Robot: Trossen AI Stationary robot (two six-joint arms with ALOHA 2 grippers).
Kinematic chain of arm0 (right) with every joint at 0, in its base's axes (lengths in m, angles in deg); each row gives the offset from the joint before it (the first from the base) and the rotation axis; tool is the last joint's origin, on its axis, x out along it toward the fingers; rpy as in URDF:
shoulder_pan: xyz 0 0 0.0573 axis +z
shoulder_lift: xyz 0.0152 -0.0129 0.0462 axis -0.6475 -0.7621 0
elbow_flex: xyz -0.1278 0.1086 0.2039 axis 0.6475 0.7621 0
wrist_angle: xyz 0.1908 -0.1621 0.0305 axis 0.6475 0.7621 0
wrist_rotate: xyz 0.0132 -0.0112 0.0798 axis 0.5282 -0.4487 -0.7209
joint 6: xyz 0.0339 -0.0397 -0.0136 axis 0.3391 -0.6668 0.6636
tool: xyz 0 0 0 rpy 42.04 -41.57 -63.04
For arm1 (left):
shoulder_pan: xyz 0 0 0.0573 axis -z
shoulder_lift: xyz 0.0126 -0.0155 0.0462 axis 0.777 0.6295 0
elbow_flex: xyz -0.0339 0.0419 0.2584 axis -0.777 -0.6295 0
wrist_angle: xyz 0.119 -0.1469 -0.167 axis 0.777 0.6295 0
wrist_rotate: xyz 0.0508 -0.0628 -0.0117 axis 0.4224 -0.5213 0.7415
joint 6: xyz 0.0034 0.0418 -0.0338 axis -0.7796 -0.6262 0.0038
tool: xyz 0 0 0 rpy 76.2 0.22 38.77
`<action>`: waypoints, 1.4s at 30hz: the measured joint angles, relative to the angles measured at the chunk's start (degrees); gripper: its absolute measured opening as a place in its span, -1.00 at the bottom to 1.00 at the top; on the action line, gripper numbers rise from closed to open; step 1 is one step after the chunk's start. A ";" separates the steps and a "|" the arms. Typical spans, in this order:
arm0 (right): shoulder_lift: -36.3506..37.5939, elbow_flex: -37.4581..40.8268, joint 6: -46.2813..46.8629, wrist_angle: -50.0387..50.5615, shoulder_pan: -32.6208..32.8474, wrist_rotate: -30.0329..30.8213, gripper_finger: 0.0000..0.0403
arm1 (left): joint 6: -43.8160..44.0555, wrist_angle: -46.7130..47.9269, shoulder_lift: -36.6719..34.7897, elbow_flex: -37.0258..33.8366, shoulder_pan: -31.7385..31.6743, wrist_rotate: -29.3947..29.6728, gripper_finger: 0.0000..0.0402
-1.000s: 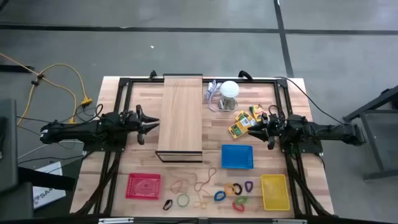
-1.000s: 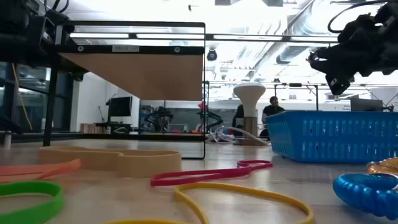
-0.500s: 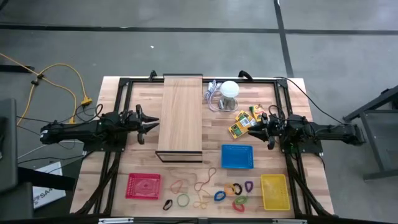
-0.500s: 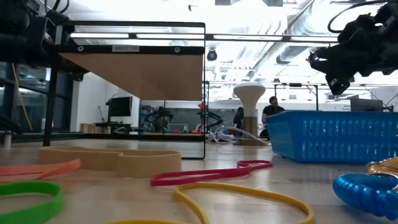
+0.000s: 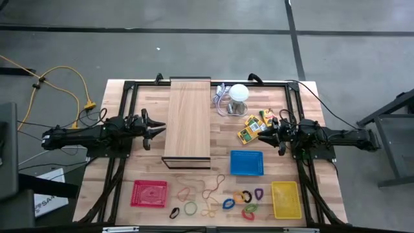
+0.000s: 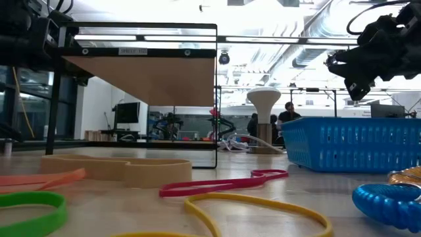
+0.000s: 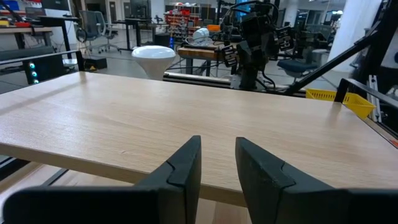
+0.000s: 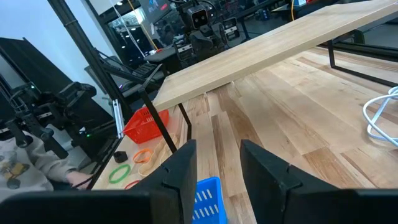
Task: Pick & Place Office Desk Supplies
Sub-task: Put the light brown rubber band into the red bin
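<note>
1. The left gripper (image 5: 155,129) is held just beside the left edge of the long wooden board (image 5: 188,118); its fingers (image 7: 184,168) are parted by a narrow gap and nothing is gripped between them.
2. The right gripper (image 5: 266,133) is held above the table (image 5: 310,116), next to the yellow-orange printed packs (image 5: 253,127); its fingers (image 8: 180,165) are likewise slightly apart and nothing is held.
3. The packs are found near the right side of the table, below the white ball-shaped lamp (image 5: 239,92) and its grey cable (image 5: 220,103).
4. A blue basket (image 5: 246,163) is seen near the middle of the table, a red basket (image 5: 149,193) at the front left and a yellow basket (image 5: 286,199) at the front right.
5. The rubber bands (image 5: 207,189) are spread on the table between the red basket and the clips, with a green one (image 5: 191,208) and a black one (image 5: 174,213) nearest the front edge.
6. The coloured loop clips (image 5: 243,202) are clustered between the rubber bands and the yellow basket, in front of the blue basket.
7. In the low view, a green band (image 6: 29,212), a red band (image 6: 223,184) and a blue clip (image 6: 388,203) are seen lying flat on the table.
</note>
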 joint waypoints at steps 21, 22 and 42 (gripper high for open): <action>-0.01 0.00 0.00 0.00 -0.01 0.00 -0.45 | 0.00 0.00 -0.02 0.00 0.00 0.00 -0.53; 0.00 0.00 0.00 0.00 0.00 0.00 -0.45 | 0.00 0.00 -0.02 0.00 0.00 0.00 -0.53; 0.00 0.00 0.00 0.00 0.00 0.00 -0.45 | -0.02 0.00 -0.01 0.00 -0.02 1.44 -0.53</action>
